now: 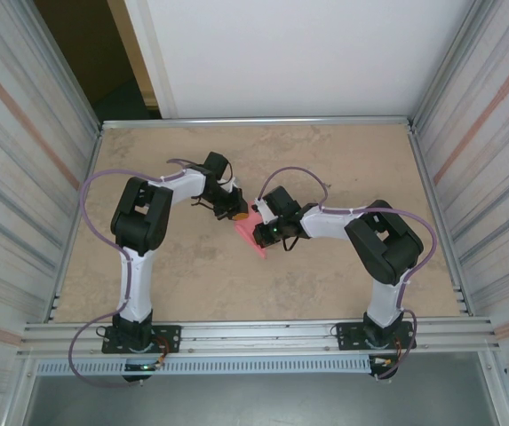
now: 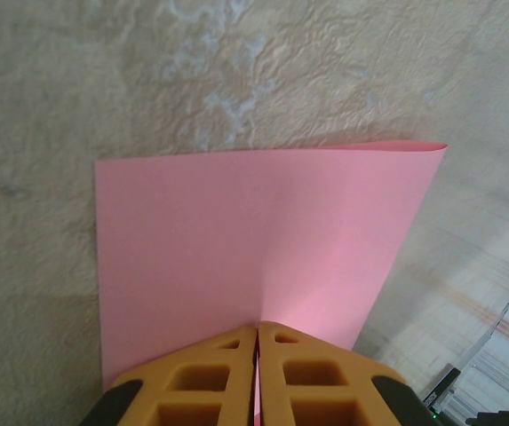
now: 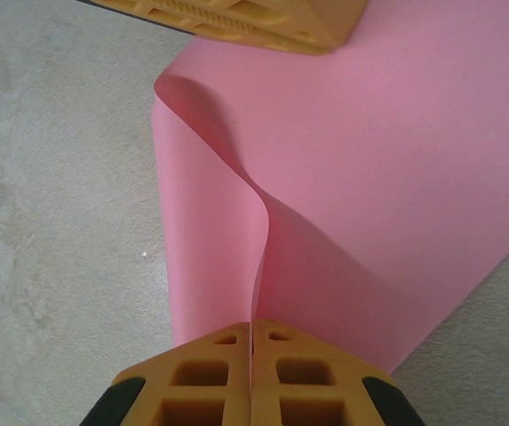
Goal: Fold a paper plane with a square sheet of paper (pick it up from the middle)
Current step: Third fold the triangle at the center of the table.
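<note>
Pink paper: one square sheet (image 2: 254, 240), pinched by one set: right fingers (image 3: 202, 386).

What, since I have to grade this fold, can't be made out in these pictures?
Top view: the sheet is too small for its outline or creases to be read.
Left wrist view: the left gripper hides the sheet's near edge, which the bottom of the frame also cuts off.
Right wrist view: the right gripper hides the spot it pinches, and the sheet runs off the top and right edges.
</note>
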